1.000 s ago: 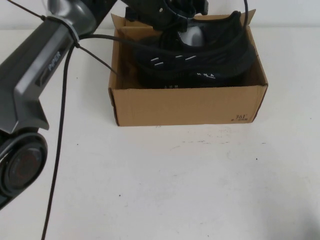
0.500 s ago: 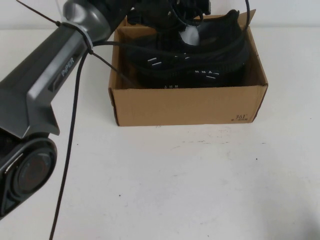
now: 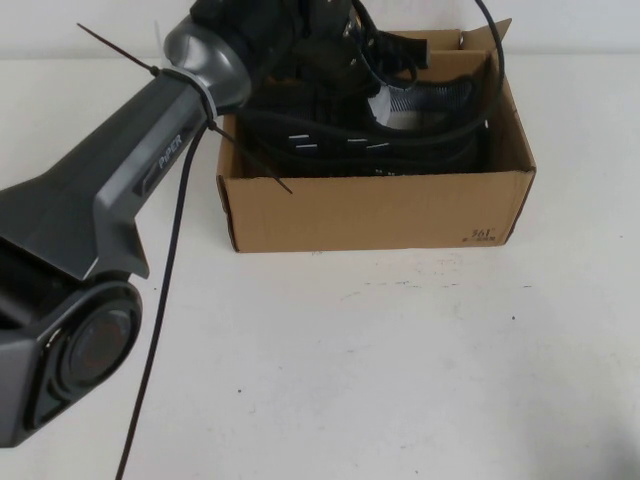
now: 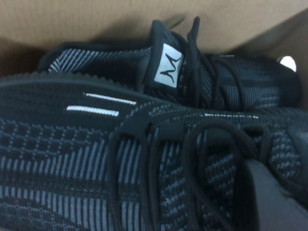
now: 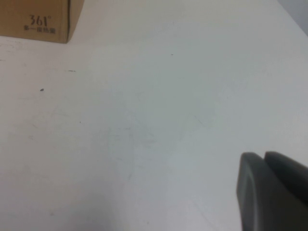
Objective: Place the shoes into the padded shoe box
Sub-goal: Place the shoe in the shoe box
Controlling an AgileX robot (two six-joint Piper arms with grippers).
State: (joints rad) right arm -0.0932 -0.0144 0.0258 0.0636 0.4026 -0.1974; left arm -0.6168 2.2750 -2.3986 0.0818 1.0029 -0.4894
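Observation:
The brown cardboard shoe box (image 3: pixel 380 210) stands at the back middle of the table. Both black knit shoes lie inside it: one (image 3: pixel 330 145) with white dashes along the near wall, the other (image 3: pixel 445 95) behind it. My left gripper (image 3: pixel 340 40) reaches down into the box from the left and is shut on the near shoe (image 4: pixel 96 159), with one dark finger (image 4: pixel 274 202) pressed against its laces. The second shoe (image 4: pixel 168 72), with a white tongue label, lies beyond against the box wall (image 4: pixel 96 19). My right gripper (image 5: pixel 274 192) is shut and empty over the bare table, out of the high view.
The white table (image 3: pixel 400 370) spreads in front of the box. The left arm's grey links (image 3: pixel 110 200) and black cables (image 3: pixel 170 270) cross the left side of the table. A printed corner of the box (image 5: pixel 38 21) shows in the right wrist view.
The left arm has swung further over the box and lowered the held shoe from a tilted, raised pose down inside, beside the other shoe. The right arm has not moved.

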